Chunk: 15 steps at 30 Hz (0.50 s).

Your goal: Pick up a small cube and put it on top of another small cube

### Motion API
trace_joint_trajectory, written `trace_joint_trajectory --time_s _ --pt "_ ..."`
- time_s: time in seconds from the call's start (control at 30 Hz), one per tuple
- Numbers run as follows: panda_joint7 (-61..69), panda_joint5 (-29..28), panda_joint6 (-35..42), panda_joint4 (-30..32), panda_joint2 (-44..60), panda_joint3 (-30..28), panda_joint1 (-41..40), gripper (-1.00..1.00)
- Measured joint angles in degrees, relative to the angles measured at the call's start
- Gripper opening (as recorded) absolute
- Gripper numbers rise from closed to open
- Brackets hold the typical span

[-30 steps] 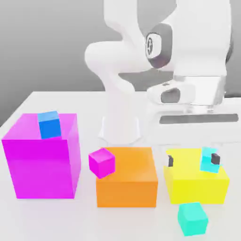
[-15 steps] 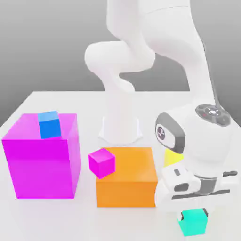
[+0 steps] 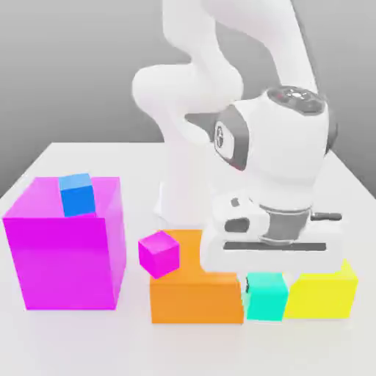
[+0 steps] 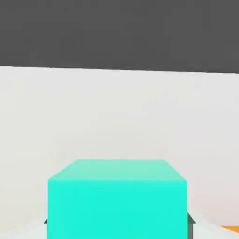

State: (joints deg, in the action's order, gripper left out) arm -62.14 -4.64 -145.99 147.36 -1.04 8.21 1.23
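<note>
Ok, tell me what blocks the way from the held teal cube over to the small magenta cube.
The orange box stands between them: the teal cube, held in the gripper, hangs at the box's exterior-view right, and the small magenta cube sits at its left front corner. Nothing rests on the magenta cube.

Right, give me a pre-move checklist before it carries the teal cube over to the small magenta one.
1. Tool shut on the teal cube: ok; the cube hangs under the hand, and the hand view has it between the fingers.
2. Teal cube lifted off the table: ok by its height beside the yellow box, though its underside cannot be told apart from the surface.
3. Small magenta cube top free: ok.
4. Magenta cube sitting stable: cannot tell; it looks tilted against the orange box.
5. Path over the orange box: ok only with more lift.
6. Blue cube on the large magenta box, out of the way: ok.
</note>
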Motion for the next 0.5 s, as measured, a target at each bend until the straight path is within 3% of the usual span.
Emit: trace_joint_trajectory --time_s 0.4,0.5 --pt "3.3 3.8 13.4 11.2 -24.9 -8.1 -7.4 -1.00" --pt "3.7 4.3 11.3 13.7 -25.4 -9.1 -8.5 -1.00"
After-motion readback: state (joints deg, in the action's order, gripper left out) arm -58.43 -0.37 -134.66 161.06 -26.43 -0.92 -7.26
